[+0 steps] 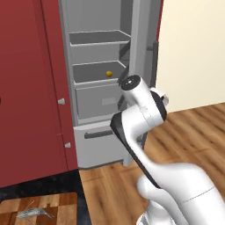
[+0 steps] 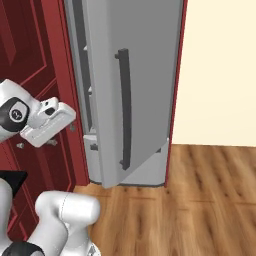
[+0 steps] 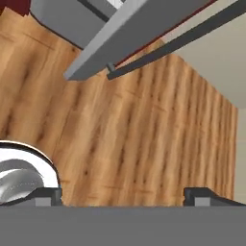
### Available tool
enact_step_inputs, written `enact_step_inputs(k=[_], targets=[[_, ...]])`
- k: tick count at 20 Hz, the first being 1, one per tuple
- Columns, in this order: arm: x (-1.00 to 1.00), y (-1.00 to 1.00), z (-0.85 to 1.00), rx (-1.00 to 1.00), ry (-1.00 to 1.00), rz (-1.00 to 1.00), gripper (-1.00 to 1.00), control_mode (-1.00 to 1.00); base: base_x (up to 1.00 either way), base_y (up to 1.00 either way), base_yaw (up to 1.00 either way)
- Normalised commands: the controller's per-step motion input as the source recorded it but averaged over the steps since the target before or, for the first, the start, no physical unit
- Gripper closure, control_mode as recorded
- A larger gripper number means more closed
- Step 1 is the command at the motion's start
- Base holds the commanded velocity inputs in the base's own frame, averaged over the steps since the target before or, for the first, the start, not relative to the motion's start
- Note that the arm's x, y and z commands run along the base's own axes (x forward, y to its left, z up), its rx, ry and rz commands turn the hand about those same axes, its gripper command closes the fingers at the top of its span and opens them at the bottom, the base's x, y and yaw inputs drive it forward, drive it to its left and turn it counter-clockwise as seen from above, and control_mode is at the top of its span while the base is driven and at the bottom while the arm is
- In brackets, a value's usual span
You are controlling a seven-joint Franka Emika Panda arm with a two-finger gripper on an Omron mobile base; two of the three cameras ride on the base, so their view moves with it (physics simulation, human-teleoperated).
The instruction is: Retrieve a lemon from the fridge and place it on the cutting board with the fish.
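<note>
pincer (image 3: 123, 194): tips set wide apart, nothing between them; looks down at the wood floor (image 3: 144, 139) beside the fridge door's lower edge.
lemon (image 1: 109, 74): on the lower shelf (image 1: 94, 70) of the open fridge (image 1: 88, 132), above and deeper in than the pincer.
key relation: pincer faces away from the lemon; my read, wrist must lift and turn toward the shelf before reaching.
axis: lemon is round, no preferred grip axis.
drop-off: fish (image 1: 33, 214) on board (image 1: 61, 206), low left, well behind the pincer.
</note>
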Motion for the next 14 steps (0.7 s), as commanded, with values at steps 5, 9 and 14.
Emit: enact_step_inputs(k=[5,9,14], targets=[[0.42,0.34,-0.01,-0.18,-0.01,0.42,-1.0,-1.0,0.0,0.0,0.0],[0.45,0.08,-0.01,-0.14,0.01,0.38,-1.0,-1.0,0.0,0.0,0.0],[0.51,-0.32,-0.16,-0.01,0.02,0.22,-1.0,-1.0,0.0,0.0,0.0]])
